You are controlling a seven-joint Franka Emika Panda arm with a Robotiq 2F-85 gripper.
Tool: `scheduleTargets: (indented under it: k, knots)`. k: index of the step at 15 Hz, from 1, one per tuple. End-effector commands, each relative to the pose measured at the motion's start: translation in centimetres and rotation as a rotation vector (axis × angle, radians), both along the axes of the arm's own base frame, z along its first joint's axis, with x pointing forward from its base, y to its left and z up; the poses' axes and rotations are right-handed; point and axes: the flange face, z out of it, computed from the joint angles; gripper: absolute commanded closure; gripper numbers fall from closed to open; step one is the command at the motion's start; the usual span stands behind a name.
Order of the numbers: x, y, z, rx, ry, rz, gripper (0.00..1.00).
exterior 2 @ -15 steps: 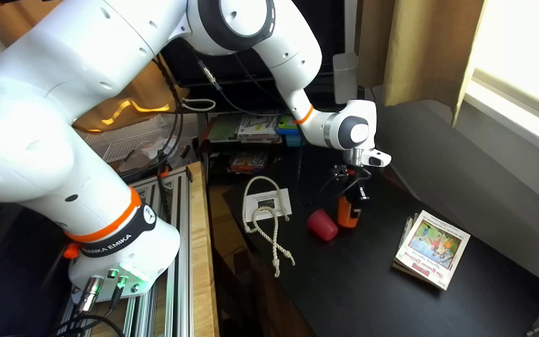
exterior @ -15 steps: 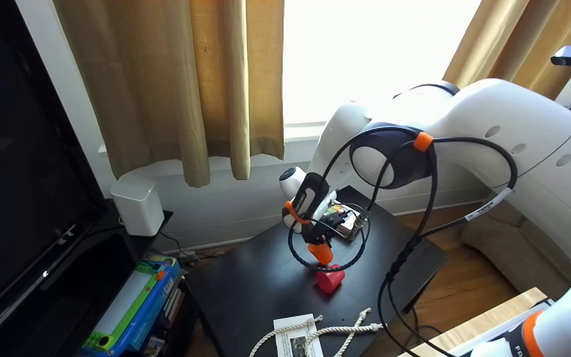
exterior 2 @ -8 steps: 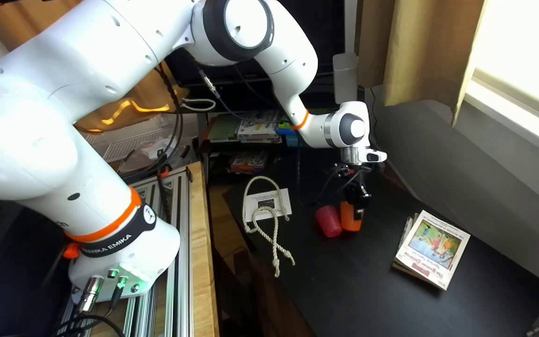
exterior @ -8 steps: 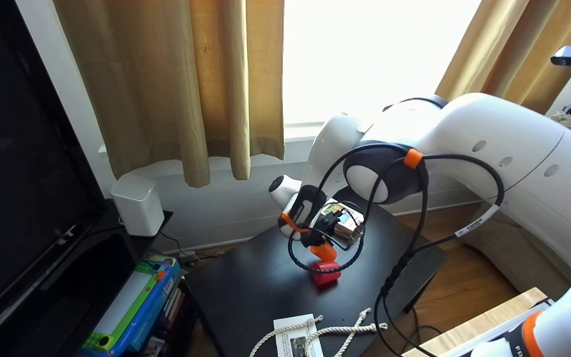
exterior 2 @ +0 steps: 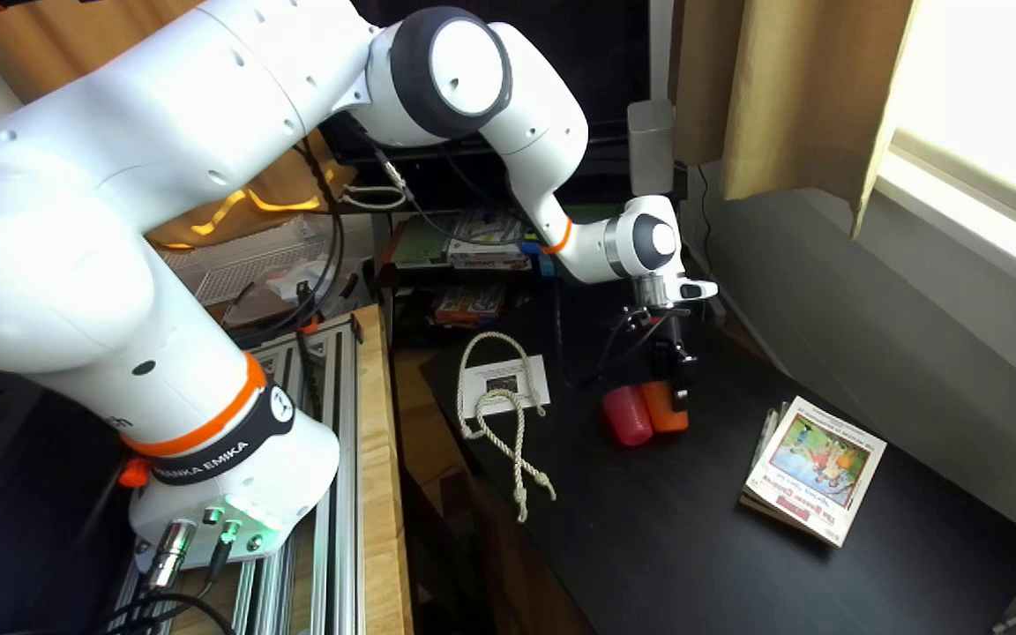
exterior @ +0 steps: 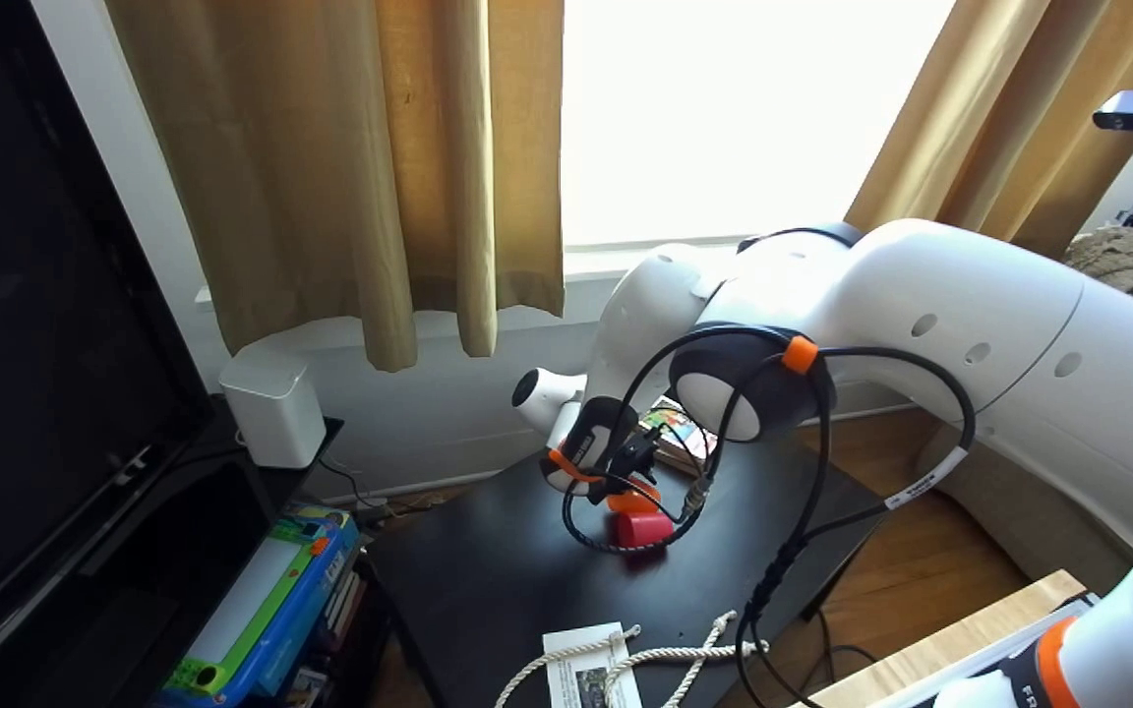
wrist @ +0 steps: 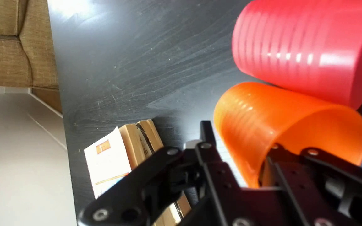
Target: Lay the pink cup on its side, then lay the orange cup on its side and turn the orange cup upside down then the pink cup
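Orange cup (wrist: 272, 114) on its side | pink cup (wrist: 300, 47) beside it, ~12 o'clock in wrist view | claw (wrist: 240, 138) apart, straddling orange's rim | I'd back straight out, slowly

The pink cup (wrist: 287, 53), tapered pinkish-red plastic with ribs, lies on its side on the bench (wrist: 143, 69). The orange cup (wrist: 253, 116), likewise tapered, is on its side directly alongside. Both mouths face right in the wrist view. Contact, and whether the orange cup lies fully level, cannot be confirmed.
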Motion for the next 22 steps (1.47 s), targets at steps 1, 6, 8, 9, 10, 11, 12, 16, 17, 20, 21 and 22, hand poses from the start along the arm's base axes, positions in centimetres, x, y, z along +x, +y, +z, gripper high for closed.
scheduleTargets:
  k: [1,6,8,9,10,11,12,16,17,20,21,22]
  knots:
    - [0.1,0.2,-1.2,-0.039,-0.014,-0.001,0.42]
    - [0.2,0.5,-1.6,-0.02,-0.027,-0.004,0.04]
    - [0.3,0.5,-1.7,-0.017,-0.029,-0.004,0.0]
    - [0.3,0.6,-1.7,-0.016,-0.031,-0.006,0.0]
    - [0.3,0.5,-1.6,-0.013,-0.031,-0.007,0.0]
    - [0.4,0.4,-1.5,-0.007,-0.032,-0.009,0.0]
    - [0.4,0.3,-1.3,-0.002,-0.035,-0.015,0.0]
    - [0.6,-0.2,-0.3,0.013,-0.059,-0.052,0.0]
    - [0.8,-0.3,0.1,0.022,-0.068,-0.056,0.0]
    - [1.2,-0.3,1.0,0.042,-0.092,-0.066,0.0]
    - [1.3,-0.1,1.2,0.048,-0.098,-0.069,0.0]
    - [1.4,-0.1,1.5,0.054,-0.103,-0.071,0.0]
